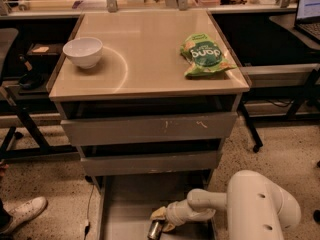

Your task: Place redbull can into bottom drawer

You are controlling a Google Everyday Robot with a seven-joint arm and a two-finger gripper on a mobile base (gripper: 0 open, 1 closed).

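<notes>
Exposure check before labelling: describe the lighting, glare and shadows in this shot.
Camera view: warm light falls on the countertop, with a curved glare arc beside the white bowl; the recesses above the upper drawers are in deep shadow; the bottom drawer is dim, and there the claw sits low by the redbull can.

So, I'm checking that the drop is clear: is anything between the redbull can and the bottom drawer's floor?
Nothing visible is in the way. The redbull can is at the gripper, low inside the open bottom drawer, above its bare floor. The white bowl and green snack bag sit up on the cabinet top.
</notes>
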